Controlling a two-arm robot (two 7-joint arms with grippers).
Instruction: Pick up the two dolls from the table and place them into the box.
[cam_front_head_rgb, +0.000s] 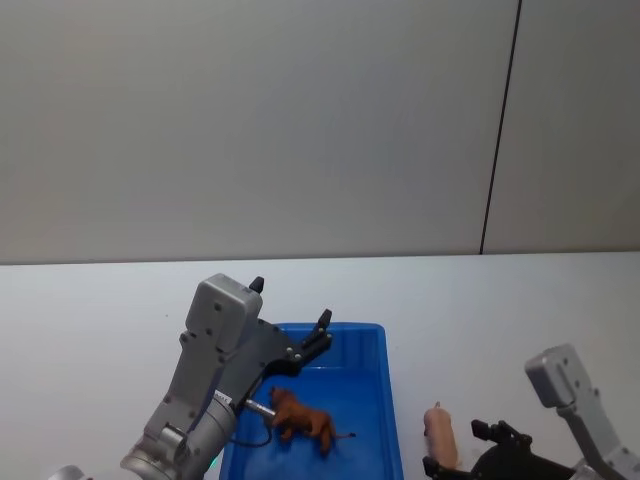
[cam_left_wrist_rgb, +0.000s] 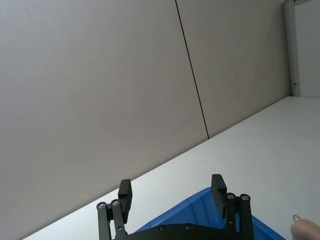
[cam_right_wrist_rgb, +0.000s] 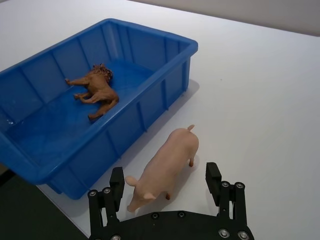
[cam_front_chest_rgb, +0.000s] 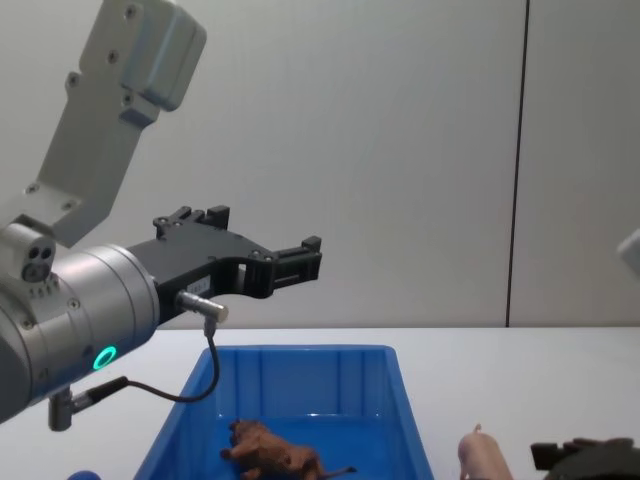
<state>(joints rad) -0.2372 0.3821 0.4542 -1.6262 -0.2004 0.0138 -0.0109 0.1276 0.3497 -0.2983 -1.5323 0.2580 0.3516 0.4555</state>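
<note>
Pale pink pig (cam_right_wrist_rgb: 172, 155) before the wide-spread right gripper (cam_right_wrist_rgb: 165, 170); maned brown lion (cam_right_wrist_rgb: 97, 90) (on its side) in blue box (cam_right_wrist_rgb: 150, 30); left gripper (cam_left_wrist_rgb: 170, 182) wide, empty.

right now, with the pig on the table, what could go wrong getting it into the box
The pig stands slanted to the open right end effector, head toward it, so a close might catch only the head and twist or tip it.
It stands near the box wall; a finger could nudge the box.
The left end effector hangs open above the box, so the two might meet there.
</note>
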